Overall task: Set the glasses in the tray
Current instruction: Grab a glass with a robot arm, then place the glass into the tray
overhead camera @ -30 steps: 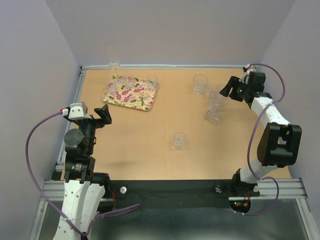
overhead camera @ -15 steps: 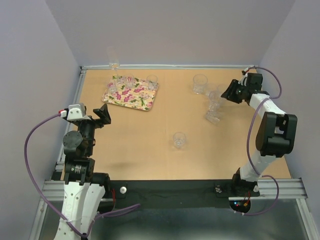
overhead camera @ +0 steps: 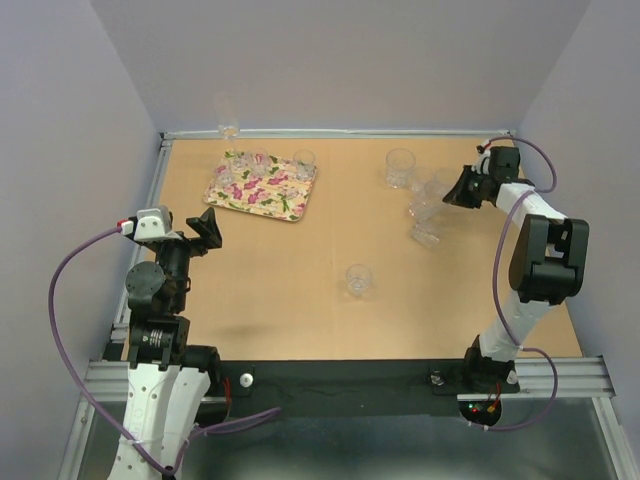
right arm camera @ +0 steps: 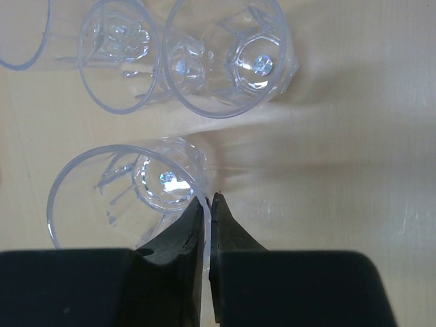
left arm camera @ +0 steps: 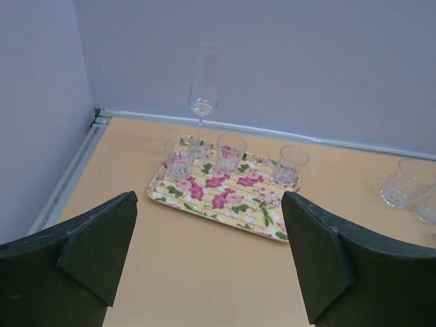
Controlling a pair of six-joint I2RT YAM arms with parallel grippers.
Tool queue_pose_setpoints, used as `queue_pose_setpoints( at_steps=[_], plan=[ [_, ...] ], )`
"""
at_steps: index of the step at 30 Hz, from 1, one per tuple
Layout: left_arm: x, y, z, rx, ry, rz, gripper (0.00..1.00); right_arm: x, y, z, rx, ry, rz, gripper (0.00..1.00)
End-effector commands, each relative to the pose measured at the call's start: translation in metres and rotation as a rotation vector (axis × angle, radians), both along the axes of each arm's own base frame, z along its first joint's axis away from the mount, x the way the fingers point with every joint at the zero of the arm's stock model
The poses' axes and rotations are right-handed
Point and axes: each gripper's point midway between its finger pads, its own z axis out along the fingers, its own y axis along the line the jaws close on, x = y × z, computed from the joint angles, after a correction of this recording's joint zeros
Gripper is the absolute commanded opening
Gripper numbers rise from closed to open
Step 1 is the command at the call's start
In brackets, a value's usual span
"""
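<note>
Pinching just the thin wall of one small clear tumbler (right arm camera: 160, 180), the right pincer (right arm camera: 206, 199) could let it swivel into neighbouring clear glasses (right arm camera: 228, 58).

My top cam hangs high over the arms' side of the table (overhead camera: 300, 260), looking down over all of it. Left wrist cam faces the far tray (left arm camera: 225, 204), which the top cam shares. Right wrist cam's pointing straight down, super close on glasses (right arm camera: 225, 54)

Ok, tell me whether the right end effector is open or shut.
Shut. Right end effector: fingers nearly meet, pinching the nearest glass at its rim.
</note>
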Motion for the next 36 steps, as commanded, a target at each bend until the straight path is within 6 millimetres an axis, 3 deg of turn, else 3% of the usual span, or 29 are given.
queue_pose_setpoints(
  at_steps=[1,9,14,19,25,30,31,36],
  plan=[
    [0.0,-0.003,0.009,0.017,-0.048,-0.015,0.99,0.01,0.013,0.042,0.011,-0.121,0.109,0.0],
    [-0.001,-0.002,0.01,0.019,-0.05,-0.013,0.99,0.003,0.052,0.094,0.129,-0.29,0.395,0.0],
    [-0.001,-0.002,0.009,0.019,-0.048,-0.013,0.99,0.001,0.07,0.112,0.173,-0.344,0.496,0.0],
    [0.0,-0.002,0.009,0.017,-0.047,-0.012,0.99,0.004,0.091,0.12,0.164,-0.376,0.565,0.01],
    [0.001,-0.001,0.008,0.02,-0.044,-0.007,0.99,0.008,0.131,0.124,0.139,-0.407,0.665,0.0],
    [0.002,-0.001,0.006,0.019,-0.039,-0.003,0.98,0.006,0.186,0.13,0.134,-0.429,0.774,0.01],
    [0.002,-0.001,0.006,0.019,-0.037,-0.003,0.98,0.008,0.186,0.13,0.131,-0.43,0.772,0.01],
    [0.003,0.001,0.005,0.023,-0.034,0.004,0.98,0.009,0.228,0.129,0.138,-0.434,0.841,0.0]
  ],
)
